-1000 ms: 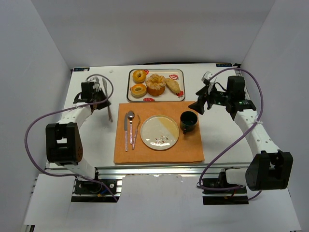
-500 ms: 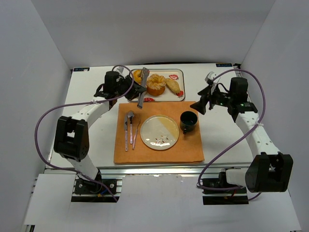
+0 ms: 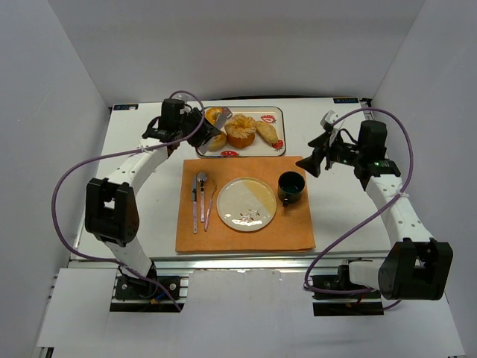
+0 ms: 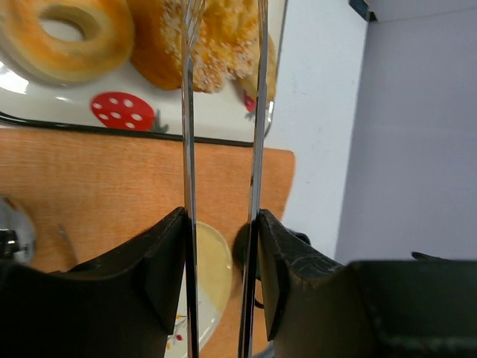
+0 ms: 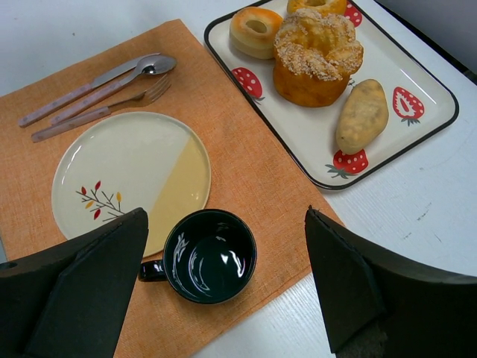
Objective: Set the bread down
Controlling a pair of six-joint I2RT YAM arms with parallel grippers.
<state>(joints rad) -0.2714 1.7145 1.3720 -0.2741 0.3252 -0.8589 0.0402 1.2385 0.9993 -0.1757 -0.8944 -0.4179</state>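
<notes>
The bread (image 3: 241, 130), a big muffin-like pastry with a flaky top, sits in the middle of the strawberry-print tray (image 3: 282, 112). My left gripper (image 3: 195, 127) hovers at the tray's left end, part open, holding metal tongs (image 3: 216, 134). In the left wrist view, the tongs' two blades (image 4: 186, 149) run out between my fingers (image 4: 168, 253), spread apart, over the bread (image 4: 220, 37). Their tips leave the frame, so contact cannot be told. My right gripper (image 3: 311, 156) hangs open and empty above the black cup (image 5: 210, 255), with the bread (image 5: 317, 56) ahead of it.
Two ring pastries (image 3: 215, 118) and an oval roll (image 3: 267, 132) share the tray. On the orange placemat (image 3: 238, 235) lie a plate (image 3: 246, 203), the black cup (image 3: 291, 186) and cutlery (image 3: 200, 198). White walls close in on three sides.
My left arm swung from the table's left side over to the tray, carrying the tongs, and their blades have spread apart. The right arm barely moved.
</notes>
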